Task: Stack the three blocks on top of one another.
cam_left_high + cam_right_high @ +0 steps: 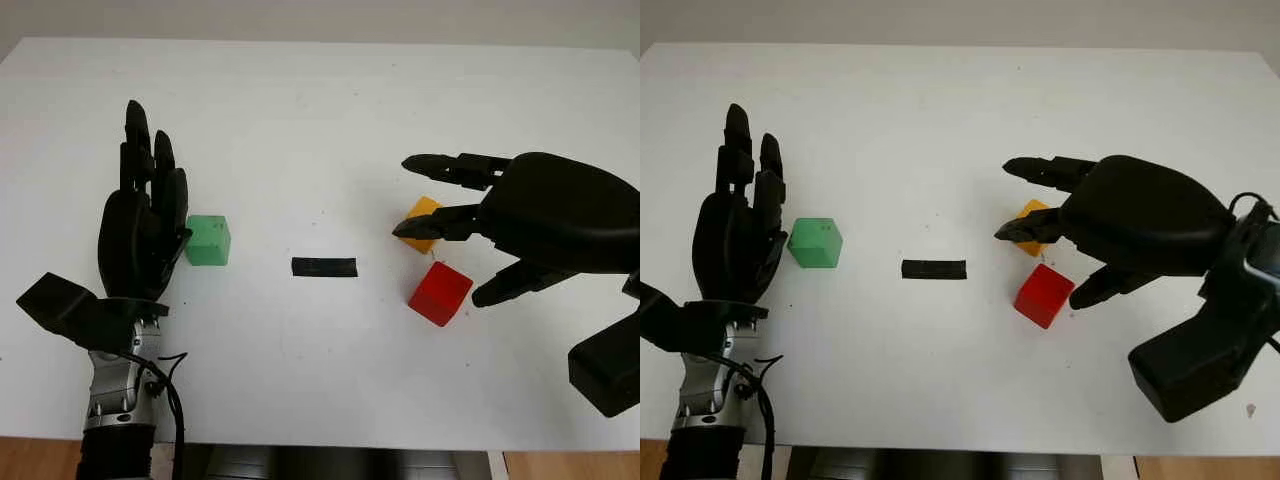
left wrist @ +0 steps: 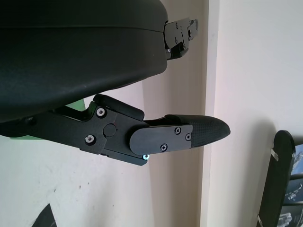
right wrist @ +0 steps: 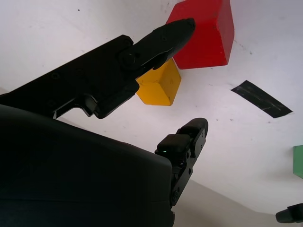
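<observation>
Three blocks lie apart on the white table point(image 1: 320, 100). The green block point(image 1: 208, 241) sits at the left, just right of my left hand point(image 1: 150, 170), which is open and stands beside it without touching. The yellow block point(image 1: 424, 222) and the red block point(image 1: 440, 293) lie close together at the right, the red one nearer to me. My right hand point(image 1: 1035, 240) is open and hovers over this pair, holding nothing. In the right wrist view one finger reaches across above the red block point(image 3: 208, 38) and the yellow block point(image 3: 158, 87).
A short strip of black tape point(image 1: 324, 267) lies flat on the table between the green block and the red and yellow pair. The table's front edge point(image 1: 330, 447) runs close below both arms.
</observation>
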Controlling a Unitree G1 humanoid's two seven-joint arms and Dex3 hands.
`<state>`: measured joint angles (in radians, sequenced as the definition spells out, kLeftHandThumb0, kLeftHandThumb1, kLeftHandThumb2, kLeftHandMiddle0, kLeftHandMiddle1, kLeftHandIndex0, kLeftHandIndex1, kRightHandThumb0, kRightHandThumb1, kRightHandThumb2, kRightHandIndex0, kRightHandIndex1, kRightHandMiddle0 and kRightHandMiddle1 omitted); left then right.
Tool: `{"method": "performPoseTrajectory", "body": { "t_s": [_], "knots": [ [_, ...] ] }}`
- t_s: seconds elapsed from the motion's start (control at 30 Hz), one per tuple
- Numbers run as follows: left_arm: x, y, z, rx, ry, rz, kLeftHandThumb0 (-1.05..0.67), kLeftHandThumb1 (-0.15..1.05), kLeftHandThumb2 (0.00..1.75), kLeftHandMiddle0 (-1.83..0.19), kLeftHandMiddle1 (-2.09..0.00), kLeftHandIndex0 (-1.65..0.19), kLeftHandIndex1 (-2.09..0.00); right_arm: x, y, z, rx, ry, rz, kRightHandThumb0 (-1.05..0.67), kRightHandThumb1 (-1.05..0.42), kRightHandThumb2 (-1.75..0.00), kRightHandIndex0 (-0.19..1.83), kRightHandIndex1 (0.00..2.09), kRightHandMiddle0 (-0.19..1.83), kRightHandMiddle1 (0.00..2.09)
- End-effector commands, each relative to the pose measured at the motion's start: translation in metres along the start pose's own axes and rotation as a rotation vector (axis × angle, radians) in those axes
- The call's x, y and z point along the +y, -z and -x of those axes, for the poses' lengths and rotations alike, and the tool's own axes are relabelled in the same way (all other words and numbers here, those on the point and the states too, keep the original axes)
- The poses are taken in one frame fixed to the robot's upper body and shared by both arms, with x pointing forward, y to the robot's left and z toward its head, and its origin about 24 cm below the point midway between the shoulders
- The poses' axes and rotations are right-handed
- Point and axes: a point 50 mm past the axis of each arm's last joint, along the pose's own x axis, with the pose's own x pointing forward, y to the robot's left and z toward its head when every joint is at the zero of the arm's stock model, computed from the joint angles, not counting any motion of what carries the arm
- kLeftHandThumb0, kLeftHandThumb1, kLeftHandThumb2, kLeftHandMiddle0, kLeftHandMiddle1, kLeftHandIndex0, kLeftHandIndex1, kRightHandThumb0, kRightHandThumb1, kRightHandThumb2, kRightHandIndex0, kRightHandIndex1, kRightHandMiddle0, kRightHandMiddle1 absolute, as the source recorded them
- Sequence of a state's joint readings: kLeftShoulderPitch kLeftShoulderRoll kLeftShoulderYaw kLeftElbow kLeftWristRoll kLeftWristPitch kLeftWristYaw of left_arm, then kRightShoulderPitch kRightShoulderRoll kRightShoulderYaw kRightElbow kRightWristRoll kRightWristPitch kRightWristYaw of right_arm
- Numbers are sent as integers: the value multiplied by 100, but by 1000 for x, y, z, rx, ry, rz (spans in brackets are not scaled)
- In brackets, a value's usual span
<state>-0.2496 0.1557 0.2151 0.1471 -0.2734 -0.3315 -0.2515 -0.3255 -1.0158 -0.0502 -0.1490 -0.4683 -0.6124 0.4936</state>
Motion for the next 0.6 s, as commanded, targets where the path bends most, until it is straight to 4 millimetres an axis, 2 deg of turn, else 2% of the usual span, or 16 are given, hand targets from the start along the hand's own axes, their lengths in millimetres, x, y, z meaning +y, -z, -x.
{"method": "performPoseTrajectory", "body": {
  "t_s": [0.0, 0.23, 0.57],
  "knots": [
    [2, -4, 1, -17, -2, -13, -69, 105, 48, 19, -1, 19, 0, 3, -1, 1, -1, -5, -4, -61, -76, -5, 12, 4, 64, 8],
    [2, -6, 1, -15, 3, -8, -69, 105, 48, 19, -1, 19, 0, 12, -1, 0, -15, -37, -32, -57, -75, -5, 10, 4, 64, 7],
    [1, -9, 1, -31, 2, 1, -69, 105, 47, 19, -1, 19, 0, 25, -3, 3, -2, -109, -6, -62, -74, -5, 7, 4, 62, 6]
  ]
}}
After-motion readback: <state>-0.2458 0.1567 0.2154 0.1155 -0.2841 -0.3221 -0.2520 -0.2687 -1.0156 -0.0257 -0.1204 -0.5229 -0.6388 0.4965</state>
